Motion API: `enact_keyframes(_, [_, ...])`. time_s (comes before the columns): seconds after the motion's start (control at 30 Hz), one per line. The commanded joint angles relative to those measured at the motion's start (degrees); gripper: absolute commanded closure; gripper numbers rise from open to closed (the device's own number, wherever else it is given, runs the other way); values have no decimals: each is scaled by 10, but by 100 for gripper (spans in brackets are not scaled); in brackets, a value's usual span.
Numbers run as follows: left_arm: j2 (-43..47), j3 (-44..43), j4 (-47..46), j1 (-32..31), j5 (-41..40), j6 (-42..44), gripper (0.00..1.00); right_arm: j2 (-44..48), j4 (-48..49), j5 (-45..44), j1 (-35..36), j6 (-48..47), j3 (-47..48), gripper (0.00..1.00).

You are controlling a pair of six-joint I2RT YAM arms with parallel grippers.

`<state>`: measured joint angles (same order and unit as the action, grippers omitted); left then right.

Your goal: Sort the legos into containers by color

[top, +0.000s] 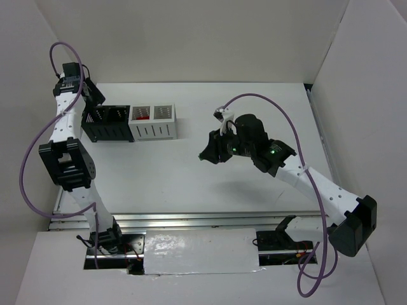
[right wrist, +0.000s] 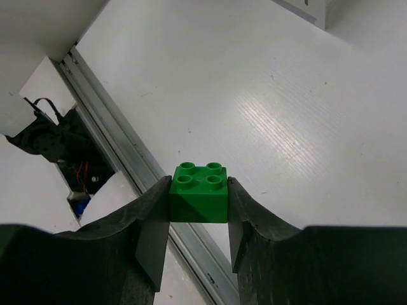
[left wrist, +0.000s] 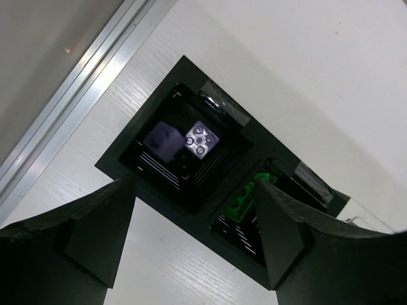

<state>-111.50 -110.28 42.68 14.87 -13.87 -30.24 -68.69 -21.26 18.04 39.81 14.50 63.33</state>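
Green lego sits clamped between the right hand's fingers.

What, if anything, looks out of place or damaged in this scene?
Nothing stands out. Two lavender bricks share one compartment of the black container, a green brick lies in the next, and the right pincer holds another green brick squarely.

Bright green brick, black slotted bin with a lavender brick, a paler lavender brick and a second green brick, white slotted bins with something red, purple cables, plain white table.
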Motion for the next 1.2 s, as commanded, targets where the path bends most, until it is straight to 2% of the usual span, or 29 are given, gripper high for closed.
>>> enact_keyframes(0.0, [5,18,-8,1,-16,-5,13,-6,3,15,-2,4,25,100])
enact_keyframes(0.17, [60,53,-42,-8,46,35,4,-26,-5,10,-23,53,56,100])
enact_keyframes(0.23, [114,96,-102,-31,172,78,1,-39,-7,57,-51,129,74,100])
enact_keyframes(0.27, [135,118,-132,-43,230,94,1,-43,-5,78,-96,164,78,100])
enact_keyframes(0.3, [184,169,-200,-59,331,110,1,-47,-6,128,-121,244,79,100])
enact_keyframes(0.37, [237,251,-268,-128,377,158,1,-45,29,186,-184,359,63,100])
enact_keyframes(0.4, [291,282,-335,-153,419,193,0,-37,75,234,-197,387,46,100])
enact_keyframes(0.43, [318,310,-368,-208,434,206,1,-36,86,247,-206,415,44,100])
enact_keyframes(0.47, [344,367,-401,-230,448,214,0,-35,93,260,-219,456,45,100])
enact_keyframes(0.5, [396,395,-471,-272,461,221,1,-34,103,281,-220,474,48,100])
enact_keyframes(0.57, [466,464,-537,-309,462,214,1,-33,124,305,-227,542,42,100])
enact_keyframes(0.63, [500,492,-586,-374,438,216,0,-17,217,331,-224,603,1,100])
enact_keyframes(0.7, [523,498,-575,-442,409,248,0,-5,281,338,-216,668,-15,100])
enact_keyframes(0.8, [536,489,-558,-492,369,267,1,-2,252,343,-200,664,20,100])
enact_keyframes(0.87, [534,478,-554,-500,382,262,1,2,255,343,-195,664,30,100])
enact_keyframes(1.0, [514,447,-523,-514,401,268,0,13,318,352,-185,711,14,100])
enact_keyframes(1.17, [501,435,-518,-517,411,266,1,23,321,350,-160,713,18,100])
